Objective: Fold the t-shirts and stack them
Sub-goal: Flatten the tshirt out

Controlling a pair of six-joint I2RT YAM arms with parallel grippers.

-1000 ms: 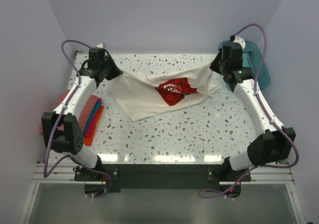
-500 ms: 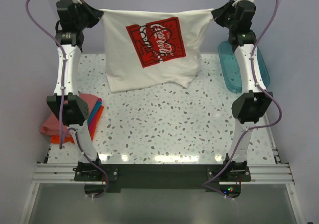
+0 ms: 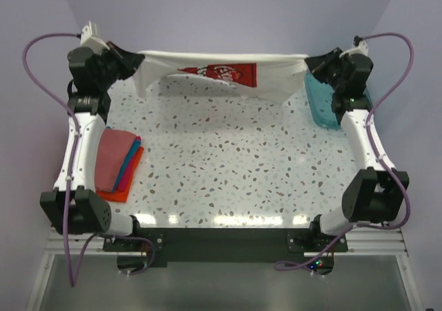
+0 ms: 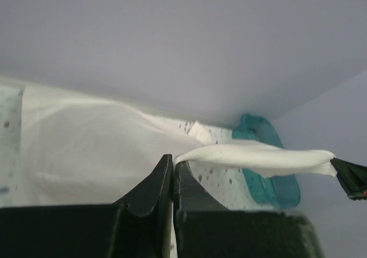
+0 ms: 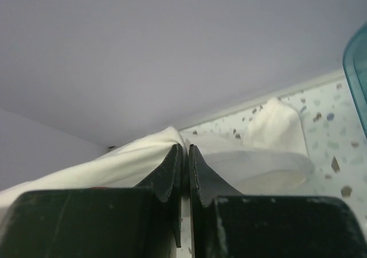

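Observation:
The white t-shirt (image 3: 221, 70) with a red lettered print hangs stretched between both grippers over the table's far edge. My left gripper (image 3: 137, 60) is shut on its left shoulder, and in the left wrist view (image 4: 172, 161) the cloth (image 4: 86, 149) runs out to the right. My right gripper (image 3: 309, 63) is shut on the right shoulder, and in the right wrist view (image 5: 185, 149) the shirt (image 5: 132, 160) is pinched between the jaws. Folded salmon-pink (image 3: 110, 159), blue (image 3: 128, 163) and orange-red (image 3: 131, 176) t-shirts lie stacked at the table's left.
A teal translucent plastic tub (image 3: 323, 104) stands at the far right of the speckled table (image 3: 228, 166), just under my right arm; it also shows in the left wrist view (image 4: 269, 183). Walls close in the far side and both sides.
Both grippers lifted the white shirt high off the table, then lowered it and drew it back toward the near edge, so that its print now shows foreshortened.

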